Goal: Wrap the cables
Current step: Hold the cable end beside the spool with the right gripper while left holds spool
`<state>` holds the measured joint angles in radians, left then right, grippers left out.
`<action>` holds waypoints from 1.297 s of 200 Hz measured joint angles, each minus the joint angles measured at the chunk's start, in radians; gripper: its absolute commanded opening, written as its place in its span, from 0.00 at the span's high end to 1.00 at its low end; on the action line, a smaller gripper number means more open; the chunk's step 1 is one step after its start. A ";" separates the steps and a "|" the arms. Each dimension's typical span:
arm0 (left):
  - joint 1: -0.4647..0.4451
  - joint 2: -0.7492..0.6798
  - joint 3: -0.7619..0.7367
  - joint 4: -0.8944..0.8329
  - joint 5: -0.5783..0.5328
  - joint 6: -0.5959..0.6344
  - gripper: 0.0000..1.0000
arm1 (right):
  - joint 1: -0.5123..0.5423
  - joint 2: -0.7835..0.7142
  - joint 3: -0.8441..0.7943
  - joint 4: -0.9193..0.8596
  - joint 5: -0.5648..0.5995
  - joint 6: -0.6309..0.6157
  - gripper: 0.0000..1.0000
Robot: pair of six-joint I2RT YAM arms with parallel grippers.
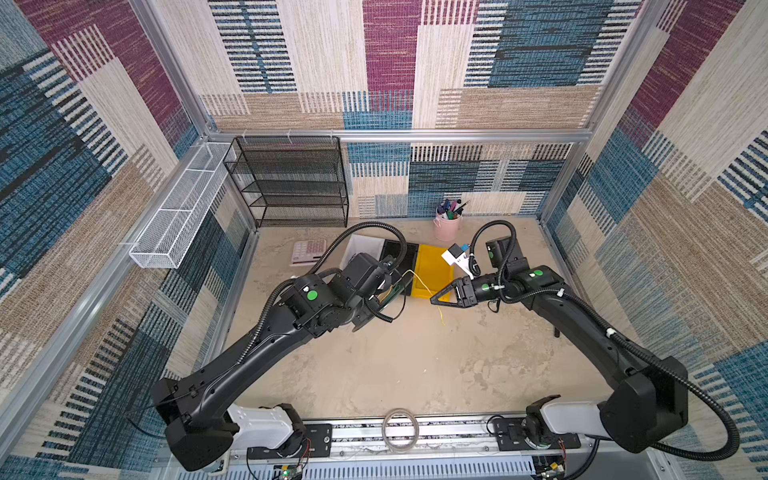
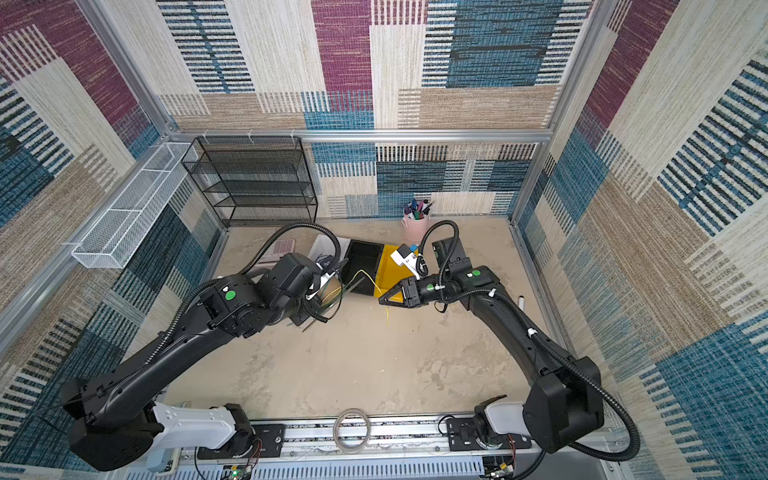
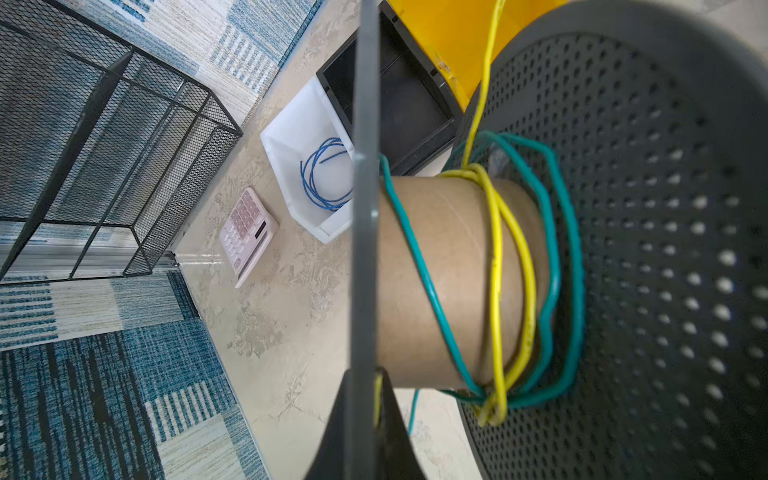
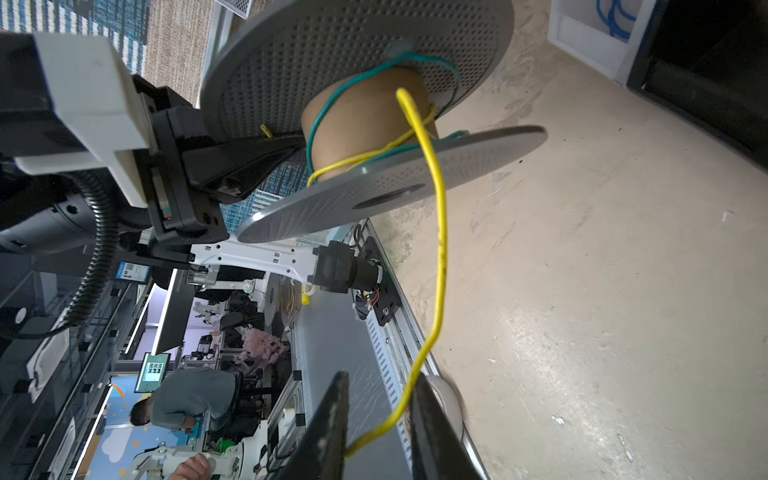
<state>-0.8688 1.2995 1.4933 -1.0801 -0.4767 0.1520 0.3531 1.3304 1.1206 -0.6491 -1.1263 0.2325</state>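
**Yellow cable part-wound on a held spool; blue cable coiled in a bin**

The left gripper [image 3: 365, 378] has its jaws clamped tight on the rim of one grey perforated flange of the spool [image 3: 436, 270]. The spool's cardboard core carries loose turns of a green cable [image 3: 424, 282] and the yellow cable [image 3: 496, 257]. The yellow cable's free length leaves the core and runs to the right gripper [image 4: 380, 376], at 3 o'clock of the spool in both top views. There it passes between jaws standing partly apart, wider than the cable and not pinching it. The blue cable [image 3: 322, 178] lies coiled in a white bin [image 3: 286, 158] at about 11 o'clock on the table [image 1: 415, 365].
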 measured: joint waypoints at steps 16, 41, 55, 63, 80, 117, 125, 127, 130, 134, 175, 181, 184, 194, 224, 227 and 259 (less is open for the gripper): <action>0.000 -0.003 -0.009 0.007 -0.013 0.000 1.00 | 0.001 -0.013 -0.027 0.029 -0.016 0.024 0.74; 0.000 -0.006 -0.012 0.021 -0.015 0.000 1.00 | 0.000 -0.024 -0.069 0.081 -0.042 0.068 0.77; 0.000 -0.007 -0.014 0.034 -0.019 0.000 1.00 | 0.001 -0.029 -0.084 0.100 -0.048 0.085 0.76; 0.000 -0.009 -0.018 0.040 -0.021 0.000 1.00 | 0.001 -0.033 -0.090 0.110 -0.050 0.094 0.76; -0.002 -0.011 -0.021 0.041 -0.027 0.000 1.00 | 0.001 -0.045 -0.103 0.133 -0.053 0.113 0.77; -0.002 -0.012 -0.024 0.048 -0.055 0.000 1.00 | 0.001 -0.074 -0.153 0.182 -0.058 0.160 0.79; -0.002 -0.012 -0.024 0.051 -0.061 0.000 1.00 | 0.001 -0.079 -0.166 0.193 -0.061 0.173 0.81; -0.002 -0.012 -0.024 0.051 -0.064 0.000 1.00 | 0.001 -0.080 -0.170 0.196 -0.064 0.176 0.81; -0.002 -0.012 -0.024 0.053 -0.068 0.000 1.00 | 0.001 -0.082 -0.176 0.202 -0.066 0.180 0.81; -0.002 -0.012 -0.024 0.055 -0.072 0.000 1.00 | 0.001 -0.084 -0.184 0.209 -0.070 0.186 0.81; -0.001 -0.017 -0.021 0.069 -0.095 -0.001 1.00 | 0.009 -0.117 -0.234 0.272 -0.086 0.245 0.74; -0.002 -0.017 -0.020 0.073 -0.095 -0.001 1.00 | 0.009 -0.121 -0.237 0.286 -0.086 0.256 0.74; -0.002 -0.017 -0.020 0.074 -0.095 -0.001 1.00 | 0.010 -0.122 -0.238 0.293 -0.086 0.261 0.74; -0.002 -0.017 -0.020 0.079 -0.095 -0.001 1.00 | 0.010 -0.122 -0.237 0.312 -0.085 0.267 0.76; -0.011 -0.019 -0.023 0.081 -0.095 0.000 1.00 | 0.010 -0.112 -0.197 0.319 -0.078 0.266 0.79; -0.011 -0.021 -0.024 0.081 -0.095 0.000 1.00 | 0.010 -0.109 -0.195 0.322 -0.078 0.267 0.79; -0.017 -0.035 -0.025 0.082 -0.096 0.000 1.00 | 0.010 -0.086 -0.214 0.356 -0.086 0.290 0.80</action>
<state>-0.8856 1.2644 1.4685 -0.9985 -0.5728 0.1516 0.3630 1.2446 0.9062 -0.2935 -1.2125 0.5220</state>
